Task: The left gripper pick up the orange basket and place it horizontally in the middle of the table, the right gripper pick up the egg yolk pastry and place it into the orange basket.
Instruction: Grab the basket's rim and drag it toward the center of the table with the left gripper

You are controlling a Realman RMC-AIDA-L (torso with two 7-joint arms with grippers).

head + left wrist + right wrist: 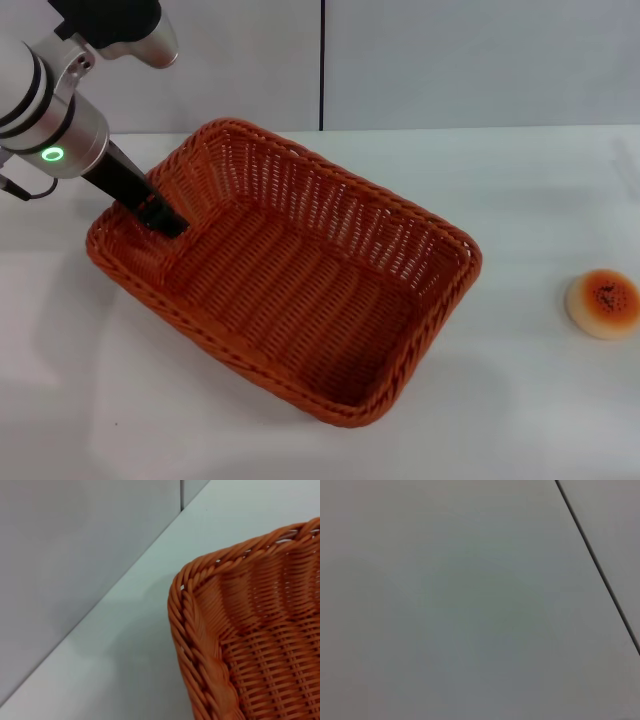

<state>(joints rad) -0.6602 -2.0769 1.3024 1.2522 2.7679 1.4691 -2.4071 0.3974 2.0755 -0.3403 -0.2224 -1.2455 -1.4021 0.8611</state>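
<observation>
The orange basket (290,275) lies diagonally across the middle and left of the white table (520,400), open side up. My left gripper (165,218) reaches down over the rim at the basket's far left end, its dark tip against the inside of the short wall. The left wrist view shows one braided corner of the basket (250,645) close up over the table. The egg yolk pastry (602,303) sits on the table at the right edge, well apart from the basket. My right gripper is out of view; the right wrist view shows only the grey wall.
A grey wall with a dark vertical seam (322,65) stands behind the table. Bare tabletop lies between the basket and the pastry and along the front edge.
</observation>
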